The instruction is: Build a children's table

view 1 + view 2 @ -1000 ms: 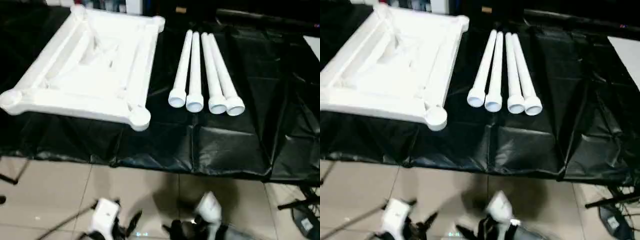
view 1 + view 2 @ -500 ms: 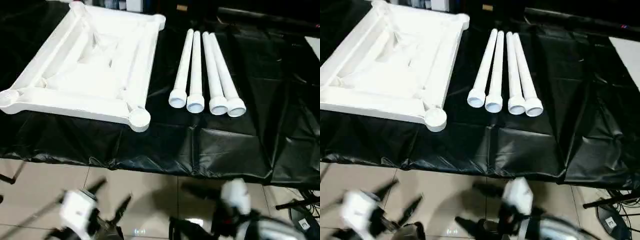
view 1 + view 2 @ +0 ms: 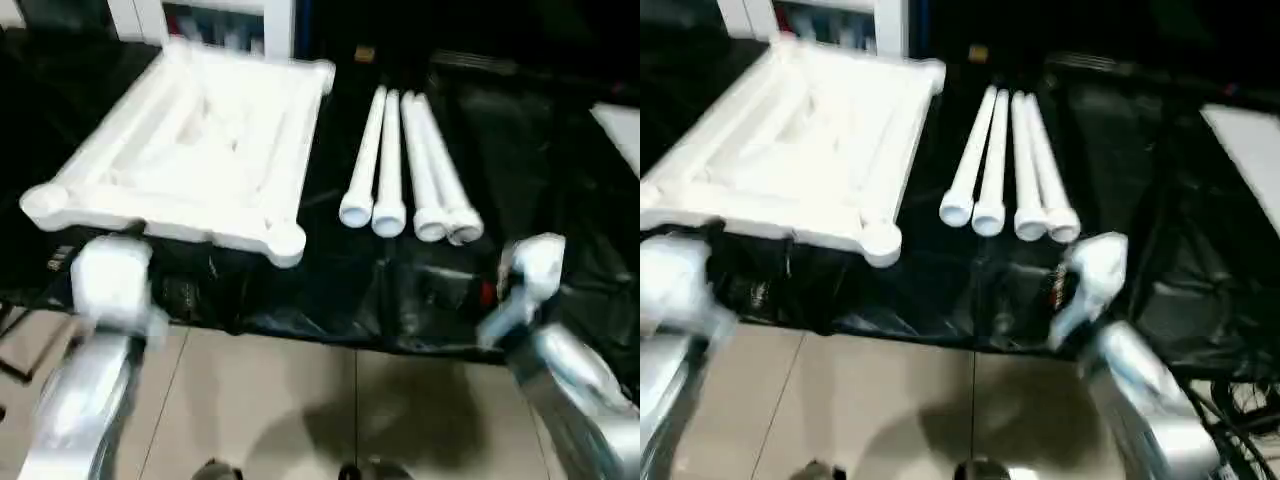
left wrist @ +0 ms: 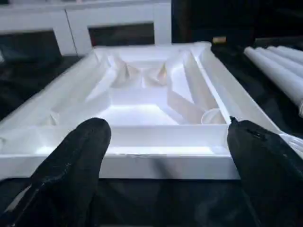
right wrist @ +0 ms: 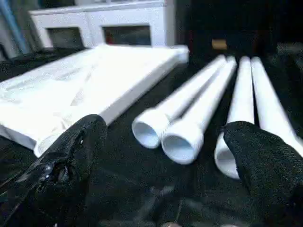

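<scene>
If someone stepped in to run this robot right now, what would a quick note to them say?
Left pincer: open, holding nothing, facing the near edge of the tabletop.
Right pincer: open, holding nothing, facing the open ends of the four legs.
Tabletop lies underside up on the black sheet; the legs lie side by side to its right, apart from it.
Done: nothing fitted yet; the corner sockets have no legs in them.
Left: pick up each leg and seat it in a socket.

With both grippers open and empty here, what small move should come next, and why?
Probably ease the right gripper forward onto the nearest tube leg: its open fingers face the four legs' near ends, nothing is held, and the upturned tabletop has bare corner sockets.
</scene>
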Available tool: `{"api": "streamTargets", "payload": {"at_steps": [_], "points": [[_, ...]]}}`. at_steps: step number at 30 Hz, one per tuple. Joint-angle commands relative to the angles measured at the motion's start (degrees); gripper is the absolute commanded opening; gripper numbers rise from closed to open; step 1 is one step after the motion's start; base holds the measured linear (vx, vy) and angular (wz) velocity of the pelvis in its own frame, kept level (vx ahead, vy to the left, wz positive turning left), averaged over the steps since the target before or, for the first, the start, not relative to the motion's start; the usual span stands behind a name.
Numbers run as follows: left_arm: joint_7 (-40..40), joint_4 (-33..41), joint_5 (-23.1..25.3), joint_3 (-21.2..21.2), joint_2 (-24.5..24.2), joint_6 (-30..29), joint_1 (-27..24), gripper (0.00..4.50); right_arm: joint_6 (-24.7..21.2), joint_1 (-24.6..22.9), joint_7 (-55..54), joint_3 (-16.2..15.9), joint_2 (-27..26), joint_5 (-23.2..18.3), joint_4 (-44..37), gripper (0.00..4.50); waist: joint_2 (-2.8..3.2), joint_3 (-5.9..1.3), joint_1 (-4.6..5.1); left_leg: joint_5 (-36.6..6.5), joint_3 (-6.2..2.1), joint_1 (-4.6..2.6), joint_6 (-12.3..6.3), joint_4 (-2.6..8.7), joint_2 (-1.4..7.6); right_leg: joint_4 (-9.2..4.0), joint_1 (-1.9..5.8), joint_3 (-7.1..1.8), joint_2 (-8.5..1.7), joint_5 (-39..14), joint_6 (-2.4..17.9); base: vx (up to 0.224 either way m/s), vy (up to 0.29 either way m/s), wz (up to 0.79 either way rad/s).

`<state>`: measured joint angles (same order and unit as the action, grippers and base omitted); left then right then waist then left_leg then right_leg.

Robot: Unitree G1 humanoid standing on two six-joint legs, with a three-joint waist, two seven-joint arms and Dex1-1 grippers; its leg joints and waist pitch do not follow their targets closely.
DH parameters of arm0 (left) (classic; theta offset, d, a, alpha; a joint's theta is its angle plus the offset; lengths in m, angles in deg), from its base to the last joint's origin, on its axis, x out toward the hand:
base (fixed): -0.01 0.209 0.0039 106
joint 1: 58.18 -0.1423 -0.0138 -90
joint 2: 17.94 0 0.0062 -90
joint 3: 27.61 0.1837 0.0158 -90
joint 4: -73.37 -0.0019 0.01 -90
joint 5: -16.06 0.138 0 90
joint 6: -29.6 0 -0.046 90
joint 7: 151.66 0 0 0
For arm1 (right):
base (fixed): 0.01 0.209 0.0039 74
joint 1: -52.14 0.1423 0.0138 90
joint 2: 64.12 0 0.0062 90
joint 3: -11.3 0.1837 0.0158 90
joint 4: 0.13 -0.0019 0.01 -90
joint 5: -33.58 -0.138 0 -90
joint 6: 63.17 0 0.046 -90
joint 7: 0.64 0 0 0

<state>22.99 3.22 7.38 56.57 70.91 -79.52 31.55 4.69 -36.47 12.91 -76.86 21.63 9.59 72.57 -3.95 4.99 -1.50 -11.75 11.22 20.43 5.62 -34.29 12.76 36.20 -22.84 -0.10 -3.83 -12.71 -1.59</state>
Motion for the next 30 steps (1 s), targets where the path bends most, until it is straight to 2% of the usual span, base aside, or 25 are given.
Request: {"api": "streamTargets", "payload": {"at_steps": [1,3,5,7,8,9,10,11,12,13,15,17,18,19,20,21,22,23,24,25,26,27,28,29,30], "points": [[0.6,-0.7,0.0,0.9,-0.1,-0.3,2.0,4.45,-0.4,1.8,-2.8,-0.7,-1.2,1.4,3.1,4.50,1.11,-4.62,-0.31,-4.1,-0.45,-0.30,1.82,3.38,-0.57,-3.15,2.26,-1.13,-1.23,4.5,7.0,0.000,0.000,0.00],[0.5,-1.1,0.9,1.4,0.0,-0.8,3.8,4.45,-0.4,3.3,-2.0,-3.0,-1.9,2.5,4.6,4.50,1.73,-4.71,-0.65,-5.0,-0.44,-0.55,1.80,3.36,-0.44,-3.05,2.34,-0.98,-1.12,4.7,7.8,0.000,0.000,0.00],[0.6,-1.2,1.5,1.4,0.5,-1.3,4.8,4.45,-0.4,4.0,-1.5,-4.5,-2.1,3.6,5.2,4.50,1.74,-4.26,-0.52,-15.5,-0.35,-1.33,2.34,4.11,-0.18,-4.01,2.70,-0.60,-0.98,-7.0,8.0,0.000,0.000,0.00],[0.7,-0.9,2.3,1.8,1.7,-2.0,5.4,4.45,0.2,4.2,-0.4,-6.0,-1.8,5.0,5.4,4.50,2.42,-3.77,-0.29,-24.7,-0.06,-2.87,1.28,4.54,-0.28,-5.71,2.62,-0.17,-0.46,-18.2,8.7,0.000,0.000,0.00],[0.9,-1.4,3.5,3.1,2.7,-2.0,5.8,4.45,1.4,4.3,0.4,-6.1,-1.8,6.1,6.1,4.50,1.62,-3.33,-0.58,-26.8,-0.85,-0.75,-1.38,4.87,-1.19,-6.40,4.72,1.01,-1.11,-24.2,8.2,0.000,0.000,0.00],[0.9,-1.4,3.5,3.1,2.7,-2.0,5.8,4.45,1.4,4.3,0.4,-6.1,-1.8,6.1,6.1,4.50,2.43,-3.18,-0.66,-27.2,-0.92,-0.69,-2.27,5.17,-1.26,-7.19,4.98,1.55,-1.55,-30.0,6.5,0.000,0.000,0.00],[1.2,-2.2,3.5,3.7,3.0,-2.0,6.1,4.45,1.5,4.7,0.4,-6.1,-1.7,6.4,6.7,4.50,2.37,-3.50,-0.95,-24.1,-1.50,-0.50,-4.83,4.69,-1.68,-8.43,5.75,2.12,-3.31,-35.2,4.7,0.030,0.000,0.33],[1.2,-2.5,3.5,3.7,2.8,-2.0,6.3,4.45,1.5,5.1,0.1,-6.2,-1.8,6.6,7.0,4.50,2.56,-3.84,-0.96,-21.5,-1.73,0.00,-5.73,4.55,-1.79,-8.71,6.70,2.34,-3.71,-35.3,4.8,0.030,0.000,0.33],[1.1,-3.5,3.2,3.8,2.3,-1.6,7.0,4.45,1.6,6.5,-0.7,-6.5,-2.4,6.9,7.9,4.50,2.74,-4.20,-1.61,-15.7,-2.37,2.00,-8.29,4.41,-2.17,-9.40,8.90,3.71,-4.94,-34.7,4.2,0.046,0.004,0.45],[0.8,-4.3,2.8,3.5,2.0,-1.2,7.5,4.45,1.9,7.3,-1.1,-6.7,-2.9,7.0,8.5,4.50,2.64,-4.67,-1.08,-11.4,-3.17,2.40,-10.74,4.21,-2.36,-9.48,9.87,5.23,-4.84,-30.4,5.7,0.056,0.009,0.55],[0.5,-8.9,3.4,2.4,1.3,1.1,9.5,4.45,3.3,9.6,-2.4,-7.6,-4.6,8.3,12.0,4.50,3.49,-4.78,-0.90,-8.1,-3.89,1.50,-13.58,4.18,-2.77,-9.51,10.28,7.40,-3.77,-23.7,8.8,0.069,0.010,0.59],[1.0,-10.4,4.6,2.4,1.4,1.3,10.7,4.45,4.1,10.1,-3.2,-8.1,-4.9,9.6,13.3,4.50,4.66,-5.10,-0.68,-3.7,-5.22,-0.39,-17.45,4.01,-3.33,-8.48,10.20,8.83,-2.10,-15.6,11.4,0.136,0.021,0.73],[1.1,-10.2,4.7,2.5,1.6,0.9,10.9,4.45,4.0,10.0,-3.2,-8.0,-5.0,9.6,13.2,4.50,4.63,-5.28,-0.14,0.6,-6.72,-1.01,-21.63,3.74,-3.53,-7.43,10.56,9.35,-0.82,-10.9,12.1,0.167,0.023,0.75],[1.2,-10.2,4.8,2.5,1.8,0.8,11.0,4.45,4.0,9.9,-3.3,-7.9,-5.0,9.6,13.1,4.50,4.92,-5.39,-0.17,4.9,-8.61,-3.23,-26.96,3.46,-3.57,-5.87,9.51,9.55,0.42,-8.2,11.9,0.176,-0.005,0.65],[1.1,-10.0,5.2,2.9,2.3,0.1,11.5,4.45,3.9,9.8,-3.4,-7.4,-5.3,9.9,13.1,4.50,6.03,-5.93,1.37,5.7,-9.21,-8.96,-26.70,3.11,0.06,-3.09,4.79,8.24,0.76,-8.8,12.2,0.176,-0.005,0.65],[0.9,-10.2,5.3,3.1,2.5,0.1,11.7,4.45,3.4,9.7,-3.9,-6.4,-6.0,9.1,13.4,4.50,5.58,-6.31,1.95,13.0,-13.75,-11.79,-32.24,2.95,4.00,2.12,0.10,6.56,0.10,-10.7,7.6,0.172,-0.064,0.35],[1.0,-10.3,5.2,3.2,2.7,0.0,11.8,4.45,3.1,9.9,-4.6,-6.2,-5.9,9.6,13.7,4.50,4.80,-5.81,1.17,15.1,-13.50,-10.25,-35.00,3.14,4.99,4.29,-1.52,4.66,-1.56,-8.9,2.9,0.105,-0.072,-0.02],[1.1,-10.5,5.0,3.3,2.8,0.0,11.9,4.45,3.0,10.0,-5.1,-6.1,-5.8,10.2,14.0,4.50,3.80,-5.68,1.49,13.6,-12.75,-9.16,-34.43,3.76,4.56,3.94,-1.41,3.66,-2.26,-6.4,2.1,0.105,-0.072,-0.02],[1.1,-10.7,4.8,3.4,2.9,0.1,12.0,4.45,3.5,10.1,-5.9,-6.4,-5.5,11.5,14.2,4.50,1.93,-4.60,0.46,3.1,-8.24,-5.63,-27.14,3.78,0.15,-1.27,1.01,1.38,-3.46,-0.7,3.6,0.062,-0.056,-0.05],[1.2,-10.9,4.8,3.9,3.2,0.2,12.0,4.45,3.9,9.9,-6.3,-6.0,-5.3,11.8,14.1,4.50,-1.57,-4.37,-1.65,-8.9,-3.42,-1.41,-17.97,-0.67,-6.55,-7.30,6.57,-3.98,-4.83,-13.9,3.3,0.061,-0.069,0.16],[1.2,-10.9,4.8,3.9,3.2,0.2,12.0,4.45,3.9,9.9,-6.3,-6.0,-5.3,11.8,14.1,4.50,-0.44,-4.49,-2.79,-9.9,-3.73,-0.59,-15.61,-3.43,-6.72,-8.43,8.44,-6.82,-8.37,-21.5,6.0,0.061,-0.069,0.16],[1.2,-11.3,4.8,4.2,3.3,0.5,11.9,4.45,4.0,9.9,-7.0,-5.6,-5.3,12.2,14.1,4.50,-0.36,-4.67,-3.06,-5.6,-5.31,2.73,-11.36,-5.97,-5.23,-8.09,11.31,-7.10,-9.32,-28.7,9.8,0.073,-0.063,0.09],[0.9,-11.6,4.5,4.4,3.5,0.8,11.7,4.45,3.4,9.9,-8.4,-4.4,-5.9,12.0,14.3,4.50,0.18,-4.55,-2.94,-2.5,-5.65,3.89,-8.58,-5.88,-4.63,-7.68,11.47,-5.72,-8.62,-26.7,12.5,0.081,-0.035,-0.05],[0.8,-11.7,4.6,4.5,3.7,1.0,11.6,4.45,3.4,9.9,-8.8,-3.9,-6.0,12.0,14.5,4.50,1.87,-4.44,-2.58,-0.3,-5.61,3.10,-7.43,-3.18,-3.29,-7.97,10.42,-3.43,-7.24,-23.8,15.8,0.081,-0.035,-0.05],[0.8,-11.8,4.7,4.6,3.8,1.1,11.6,4.45,3.4,9.9,-9.0,-3.6,-6.1,11.9,14.5,4.50,1.87,-4.44,-2.58,-0.3,-5.61,3.10,-7.43,-3.18,-3.29,-7.97,10.42,-3.43,-7.24,-23.8,15.8,0.084,-0.003,0.04]]}}
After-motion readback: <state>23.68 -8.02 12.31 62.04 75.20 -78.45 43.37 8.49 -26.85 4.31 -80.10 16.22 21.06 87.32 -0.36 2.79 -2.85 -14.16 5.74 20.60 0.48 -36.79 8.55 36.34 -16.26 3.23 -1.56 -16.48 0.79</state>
